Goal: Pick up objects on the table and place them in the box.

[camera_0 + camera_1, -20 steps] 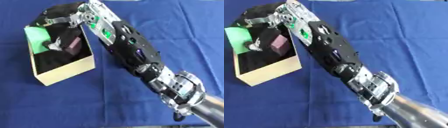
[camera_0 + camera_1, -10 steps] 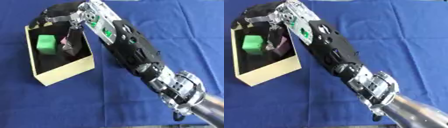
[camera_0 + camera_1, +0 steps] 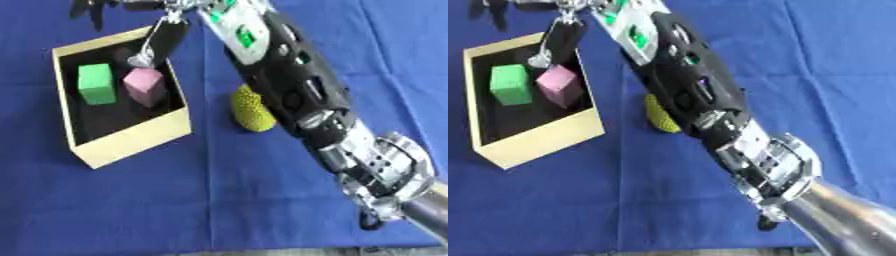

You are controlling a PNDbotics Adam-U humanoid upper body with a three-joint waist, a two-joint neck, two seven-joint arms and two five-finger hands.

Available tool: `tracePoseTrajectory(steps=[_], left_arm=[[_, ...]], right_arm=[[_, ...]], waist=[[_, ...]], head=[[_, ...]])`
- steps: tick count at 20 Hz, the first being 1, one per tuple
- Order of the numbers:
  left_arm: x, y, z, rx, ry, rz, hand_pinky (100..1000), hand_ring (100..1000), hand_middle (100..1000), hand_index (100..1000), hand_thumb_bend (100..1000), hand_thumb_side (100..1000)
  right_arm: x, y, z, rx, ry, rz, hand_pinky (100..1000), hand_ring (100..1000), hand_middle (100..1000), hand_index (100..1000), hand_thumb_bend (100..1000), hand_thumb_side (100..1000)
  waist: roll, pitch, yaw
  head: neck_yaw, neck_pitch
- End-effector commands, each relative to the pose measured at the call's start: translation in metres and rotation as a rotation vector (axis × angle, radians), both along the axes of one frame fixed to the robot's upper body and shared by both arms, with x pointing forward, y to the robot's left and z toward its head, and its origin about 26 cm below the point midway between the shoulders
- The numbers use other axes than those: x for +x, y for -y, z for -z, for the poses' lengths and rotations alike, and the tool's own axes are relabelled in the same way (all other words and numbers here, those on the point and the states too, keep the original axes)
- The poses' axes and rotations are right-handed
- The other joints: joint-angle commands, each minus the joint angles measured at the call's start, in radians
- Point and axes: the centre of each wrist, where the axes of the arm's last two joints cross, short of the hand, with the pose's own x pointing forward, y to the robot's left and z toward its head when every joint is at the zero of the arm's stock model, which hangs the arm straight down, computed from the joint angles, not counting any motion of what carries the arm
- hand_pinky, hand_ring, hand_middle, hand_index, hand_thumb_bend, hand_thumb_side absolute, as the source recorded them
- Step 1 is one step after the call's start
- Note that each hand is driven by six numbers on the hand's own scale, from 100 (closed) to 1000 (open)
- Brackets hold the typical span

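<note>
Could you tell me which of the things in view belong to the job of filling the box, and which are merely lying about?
Belonging to the job:
- box
- green block, in the box
- pink block, in the box beside it
- yellow object, on the cloth beside the box
- right hand, above the box

Lying about:
- only the blue cloth

Worktop (image 3: 131, 200) draped edge to edge in a deep blue cloth (image 3: 833, 60), with soft creases and faint fold lines running across it. Light even and diffuse, shadows on the fabric short and weak. Along the very bottom edge of both views a thin pale grey strip (image 3: 262, 252) shows past the cloth's hem; no walls, windows or other furniture visible.
</note>
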Motion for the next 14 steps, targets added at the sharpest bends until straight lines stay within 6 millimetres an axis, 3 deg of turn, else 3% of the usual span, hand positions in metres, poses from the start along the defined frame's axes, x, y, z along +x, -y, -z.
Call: tracePoseTrajectory(steps=[1,6,14], left_arm=[[-0.004,-0.008,-0.006,0.013,0.023,-0.037,722,809,748,819,259,576],[-0.005,-0.014,-0.001,0.018,-0.003,-0.071,719,812,750,819,250,585],[-0.005,-0.016,0.001,0.02,-0.027,-0.084,716,817,752,819,237,601]], right_arm=[[-0.018,0.034,-0.034,0.026,0.071,0.008,872,898,714,935,198,199],[-0.041,0.086,-0.035,-0.027,0.106,0.038,872,898,728,945,251,199],[-0.091,0.137,-0.001,-0.143,0.113,0.075,874,907,750,958,314,237]], waist=[[0.005,-0.027,-0.006],[0.003,-0.031,-0.028],[0.006,-0.02,-0.044]], head=[[0.029,0.01],[0.062,0.014],[0.085,0.008]])
